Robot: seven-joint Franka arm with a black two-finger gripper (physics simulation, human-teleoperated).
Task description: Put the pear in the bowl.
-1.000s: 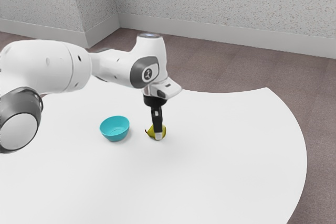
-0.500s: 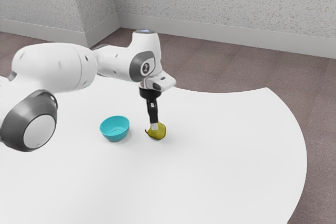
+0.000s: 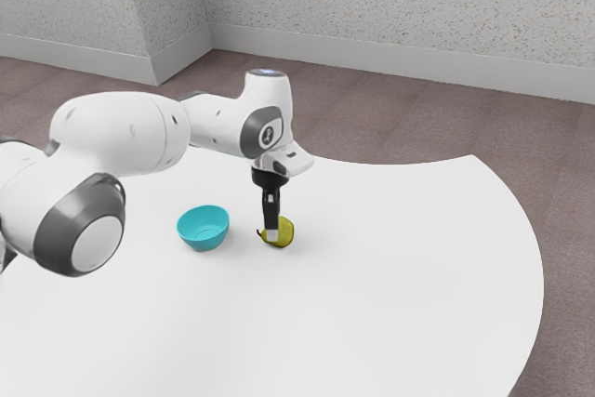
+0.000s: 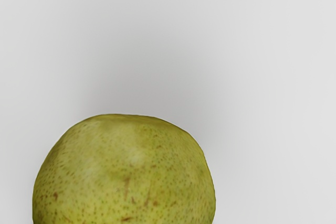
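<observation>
My gripper (image 3: 271,233) points down at the pear, its tip in front of the pear's stem-side half in the exterior view. The yellow-green pear (image 3: 285,232) lies on the white table, its stem toward the exterior view's left. From the wrist camera, the speckled rounded body of the pear (image 4: 126,169) appears large and close under the hand. A turquoise bowl (image 3: 204,240) stands upright a short way to the exterior view's left of the pear. How the gripper stands around the pear is hidden by the side-on angle.
The white table (image 3: 400,267) has a curved edge toward the exterior view's right. The arm's large white links (image 3: 121,132) extend above the table at the exterior view's left.
My hand shifted slightly toward the exterior view's left and rose, then came down again beside the pear's stem side. The arm's elbow swung toward the exterior view's right. Pear and bowl have stayed put.
</observation>
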